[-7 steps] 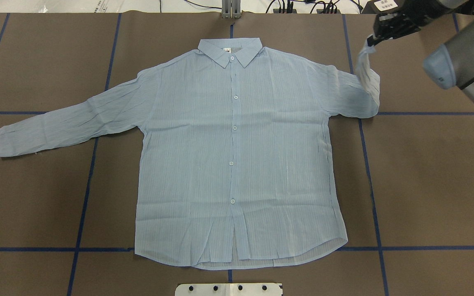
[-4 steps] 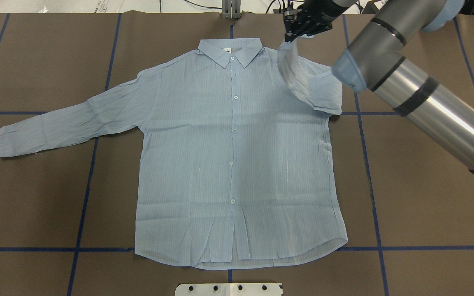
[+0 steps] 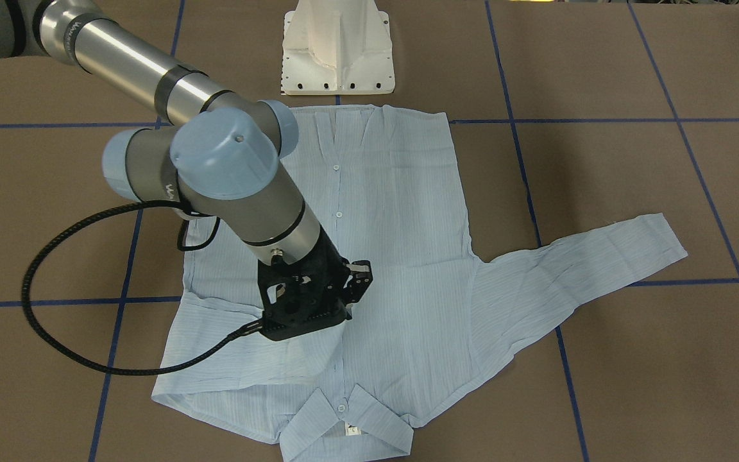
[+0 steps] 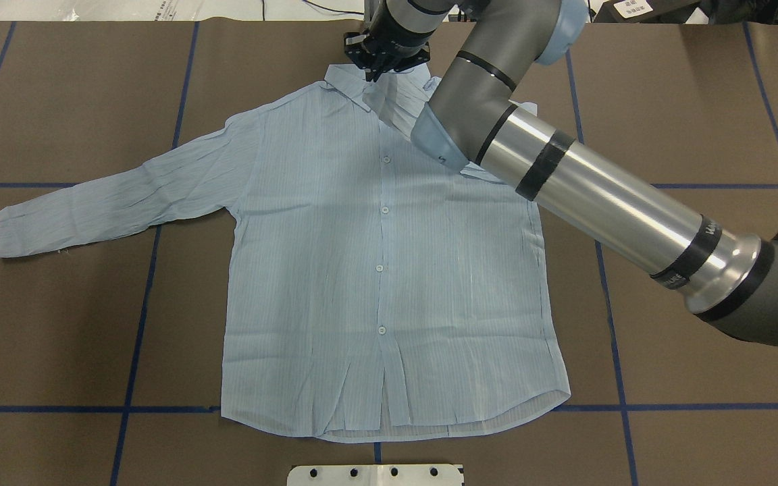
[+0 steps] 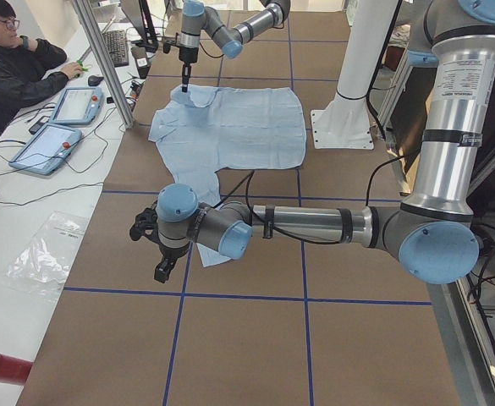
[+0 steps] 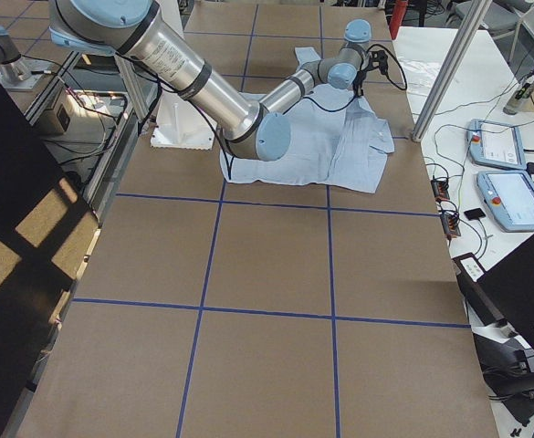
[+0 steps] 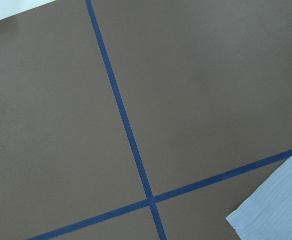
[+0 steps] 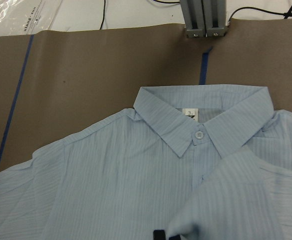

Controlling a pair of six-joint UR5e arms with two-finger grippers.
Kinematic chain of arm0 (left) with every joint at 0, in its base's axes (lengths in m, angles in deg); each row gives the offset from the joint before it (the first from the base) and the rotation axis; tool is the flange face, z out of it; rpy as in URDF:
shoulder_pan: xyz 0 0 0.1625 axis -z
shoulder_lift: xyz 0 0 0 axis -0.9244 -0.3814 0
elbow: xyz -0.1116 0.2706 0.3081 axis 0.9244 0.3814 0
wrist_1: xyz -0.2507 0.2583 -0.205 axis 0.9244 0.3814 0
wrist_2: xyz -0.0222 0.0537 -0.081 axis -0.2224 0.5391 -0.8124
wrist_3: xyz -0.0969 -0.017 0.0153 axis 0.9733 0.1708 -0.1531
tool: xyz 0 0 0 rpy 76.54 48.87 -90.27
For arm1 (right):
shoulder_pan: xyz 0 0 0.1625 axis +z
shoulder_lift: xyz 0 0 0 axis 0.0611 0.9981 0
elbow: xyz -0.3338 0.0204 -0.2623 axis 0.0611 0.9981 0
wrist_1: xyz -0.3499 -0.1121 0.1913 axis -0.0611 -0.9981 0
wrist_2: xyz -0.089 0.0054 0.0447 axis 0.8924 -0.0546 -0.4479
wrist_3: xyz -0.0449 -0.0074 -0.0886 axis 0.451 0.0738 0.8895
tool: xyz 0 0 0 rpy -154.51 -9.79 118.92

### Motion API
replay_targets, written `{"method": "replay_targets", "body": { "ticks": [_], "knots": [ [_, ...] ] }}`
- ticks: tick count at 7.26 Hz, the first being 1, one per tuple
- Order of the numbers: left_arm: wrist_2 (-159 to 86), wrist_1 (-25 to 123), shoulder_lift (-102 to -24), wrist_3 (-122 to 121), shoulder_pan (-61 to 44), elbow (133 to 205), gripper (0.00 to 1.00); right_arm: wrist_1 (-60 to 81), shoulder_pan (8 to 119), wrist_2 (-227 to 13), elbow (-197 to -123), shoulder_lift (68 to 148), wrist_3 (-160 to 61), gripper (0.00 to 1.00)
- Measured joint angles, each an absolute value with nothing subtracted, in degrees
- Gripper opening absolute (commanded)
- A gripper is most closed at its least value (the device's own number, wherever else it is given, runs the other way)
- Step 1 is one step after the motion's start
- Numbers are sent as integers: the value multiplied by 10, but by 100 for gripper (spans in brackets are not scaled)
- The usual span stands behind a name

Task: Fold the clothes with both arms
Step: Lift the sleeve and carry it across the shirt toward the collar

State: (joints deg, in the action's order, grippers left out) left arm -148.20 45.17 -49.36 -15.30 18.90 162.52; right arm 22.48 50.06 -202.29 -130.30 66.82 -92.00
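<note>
One shirt sleeve (image 4: 397, 108) hangs from right pincer (image 4: 375, 74).

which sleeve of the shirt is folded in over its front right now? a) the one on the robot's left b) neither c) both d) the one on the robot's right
d: the right claw holds the shirt's right sleeve over the chest by the collar, while the left sleeve lies spread flat.
</note>
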Motion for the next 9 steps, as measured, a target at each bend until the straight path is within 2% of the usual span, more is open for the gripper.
{"method": "replay_targets", "body": {
  "ticks": [4,5,9],
  "knots": [
    [-1482,453,-493,-153,189,1621,99,251,450,-1968,-1201,606,-915,0],
    [-1482,452,-494,-152,189,1621,99,260,441,-1961,-1190,602,-915,99],
    [-1482,453,-497,-142,189,1623,100,302,371,-1842,-1187,586,-916,100]
  ]
}}
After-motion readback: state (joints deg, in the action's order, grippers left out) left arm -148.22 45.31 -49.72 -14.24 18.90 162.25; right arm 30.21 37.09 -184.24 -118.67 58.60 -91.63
